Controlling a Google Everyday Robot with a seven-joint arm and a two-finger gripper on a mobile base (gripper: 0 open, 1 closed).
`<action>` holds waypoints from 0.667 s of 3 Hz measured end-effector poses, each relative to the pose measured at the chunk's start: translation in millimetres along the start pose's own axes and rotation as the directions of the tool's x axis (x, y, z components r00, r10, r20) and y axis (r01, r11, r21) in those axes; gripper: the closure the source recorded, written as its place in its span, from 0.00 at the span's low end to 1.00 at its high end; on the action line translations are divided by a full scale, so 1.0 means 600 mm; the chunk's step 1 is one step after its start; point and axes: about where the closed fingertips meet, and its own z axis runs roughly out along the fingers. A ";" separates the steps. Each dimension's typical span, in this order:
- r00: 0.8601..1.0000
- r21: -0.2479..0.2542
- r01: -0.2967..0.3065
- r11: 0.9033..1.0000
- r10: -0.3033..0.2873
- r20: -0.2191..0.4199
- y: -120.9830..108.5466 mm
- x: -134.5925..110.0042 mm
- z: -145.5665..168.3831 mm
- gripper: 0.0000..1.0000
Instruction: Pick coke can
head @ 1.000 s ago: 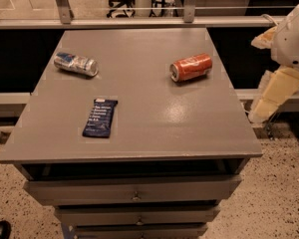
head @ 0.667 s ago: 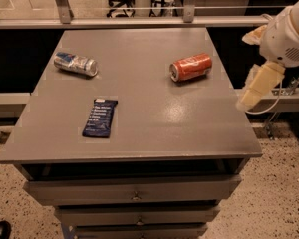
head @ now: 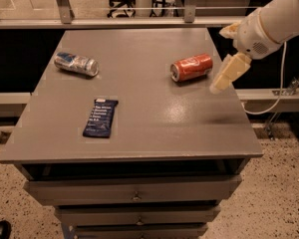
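Note:
The coke can (head: 191,66), red-orange with white lettering and a silver end, lies on its side on the right part of the grey cabinet top (head: 154,128). My gripper (head: 220,60) hangs just to the right of the can, above the top's right edge, on a white arm coming in from the upper right. Its two cream fingers (head: 228,72) stand apart, open and empty. It does not touch the can.
A silver-and-blue can (head: 75,63) lies on its side at the left rear. A dark blue snack bar wrapper (head: 100,117) lies at the front left. Drawers (head: 134,193) sit below the top. A rail and a cable run along the right side.
My gripper has moved left and toward the far side of the top, from beyond the right edge to just beside the coke can. The can and the other objects have not moved.

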 end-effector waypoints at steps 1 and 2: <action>0.999 -0.017 0.002 1.000 -0.002 0.038 -0.027 -0.021 0.051 0.00; 0.998 -0.057 -0.003 0.998 0.007 0.062 -0.049 -0.039 0.113 0.00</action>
